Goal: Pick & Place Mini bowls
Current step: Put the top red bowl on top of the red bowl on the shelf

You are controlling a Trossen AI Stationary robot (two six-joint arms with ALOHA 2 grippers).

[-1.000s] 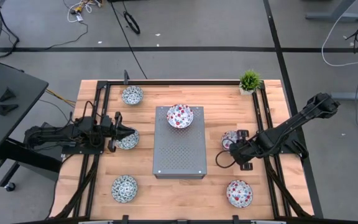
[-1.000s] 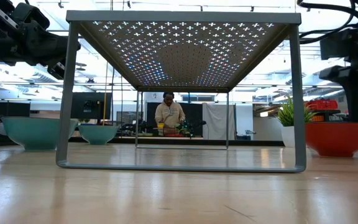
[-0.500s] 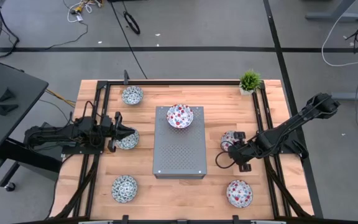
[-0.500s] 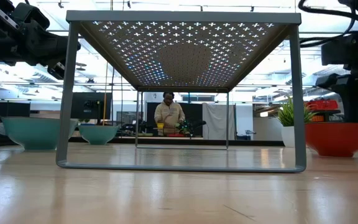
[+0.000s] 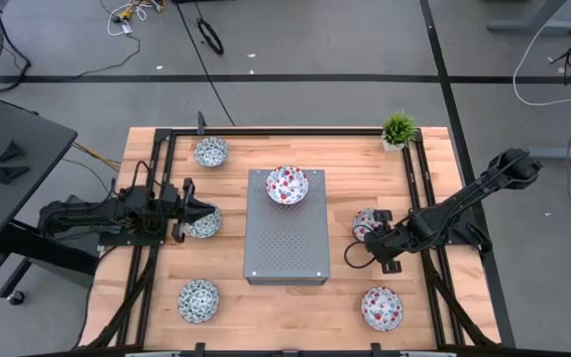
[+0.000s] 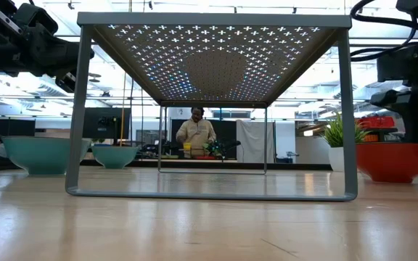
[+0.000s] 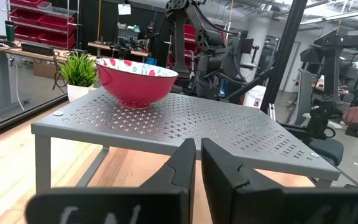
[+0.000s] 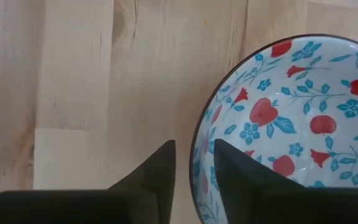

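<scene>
Six mini bowls are in view from above: one red-speckled bowl (image 5: 287, 184) sits on the far end of the grey perforated box (image 5: 285, 248) at the middle of the table (image 5: 285, 307), three blue-green bowls lie down the left side, and two red ones lie on the right.

The relation that matters is at the right pincer (image 5: 377, 232). It hangs straight over the near rim of the red bowl by the box (image 5: 367, 222), pointing down. In the right wrist view its two dark fingers (image 8: 160, 163) straddle that rim: one finger is outside over bare wood, the other inside above the flowered wall of the bowl (image 8: 291, 118). The gap between them is narrow, and the rim runs through it; whether the pads already press the rim I cannot tell. The right arm is clearly the nearer one to this bowl, so the lift looks to be its job.

Over on the left, the left pincer (image 5: 198, 211) hovers above the middle blue-green bowl (image 5: 204, 224), aimed at the box, its fingers (image 7: 182, 168) drawn almost together with nothing between them.
</scene>
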